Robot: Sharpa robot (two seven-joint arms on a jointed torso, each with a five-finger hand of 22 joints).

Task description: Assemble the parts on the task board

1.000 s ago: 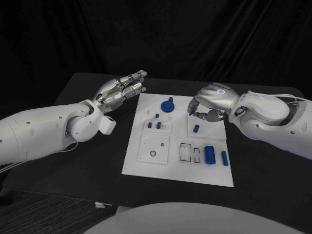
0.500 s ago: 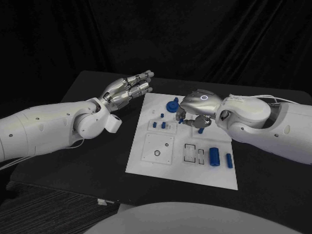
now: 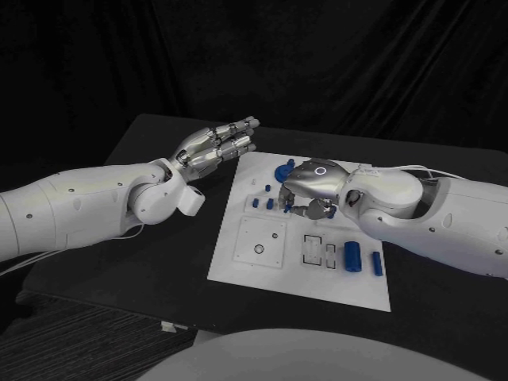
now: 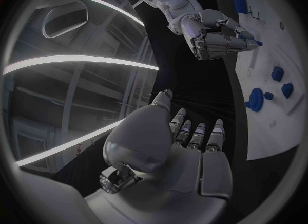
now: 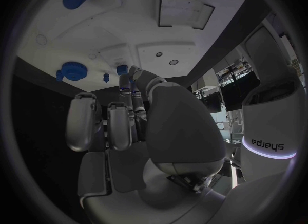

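A: Starting at left. Left hand [image 3: 217,143]?

B: Flat, fingers straight and close together, nothing held. Hovering just off the far left corner of the task board [image 3: 240,270], not touching it.

A: On the board, left half?

B: Square recessed panel [image 3: 258,240] with 2 round holes, near side. Beyond it, 2 short blue pegs [image 3: 263,204] standing upright. Round blue knob [image 3: 284,170] at the far edge.

A: Right hand [image 3: 311,184]?

B: Low over the board's middle, just right of the standing pegs. Fingers curled down. Left wrist view: small blue peg [image 4: 257,42] pinched at the fingertips, other fingers tucked in. Cannot tell whether the peg's tip touches the board.

A: Right half?

B: Blue cylinder [image 3: 357,255] and slim blue bar [image 3: 376,263] lying side by side on the near right, untouched, beside 2 open rectangular slots [image 3: 315,248].

A: Step in hand?

B: Probably seating the pinched peg in a socket near the 2 standing ones. Early in the task, with several parts loose.

A: Next move?

B: Peg kept upright, lined up over its hole, pressed straight down, then let go. Risks: a tilted entry, or knocking the neighbouring pegs.
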